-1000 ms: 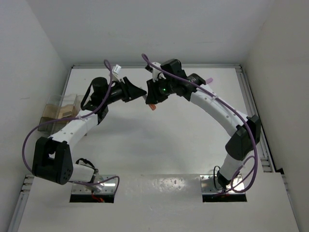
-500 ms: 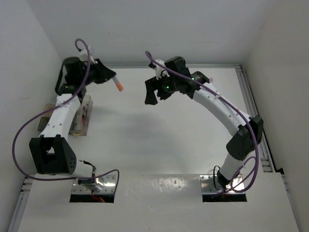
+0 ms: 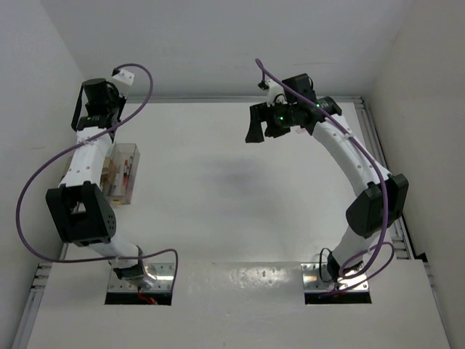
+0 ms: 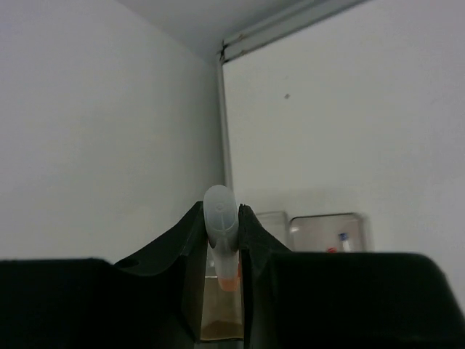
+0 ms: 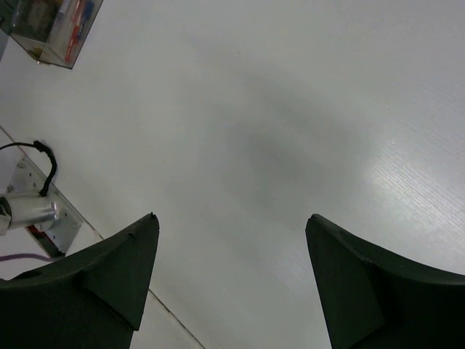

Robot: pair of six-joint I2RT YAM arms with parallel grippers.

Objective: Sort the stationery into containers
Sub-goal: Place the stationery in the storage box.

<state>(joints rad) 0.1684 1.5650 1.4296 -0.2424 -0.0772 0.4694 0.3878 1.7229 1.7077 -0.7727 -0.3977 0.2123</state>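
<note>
At the table's (image 3: 218,196) far-left edge, we have the left gripper (image 4: 221,227) raised, jaws clamped on the marker (image 4: 219,207). Its pinkish tip points down over the bins (image 3: 134,166). The marker is in the air; we can't tell how far it sits above the rim. The right gripper (image 5: 232,218) hovers over bare table toward the far side, jaws wide apart with nothing between them. The bins hold at least 1 red pen (image 5: 73,38) and 1 blue pen (image 5: 88,13).
</note>
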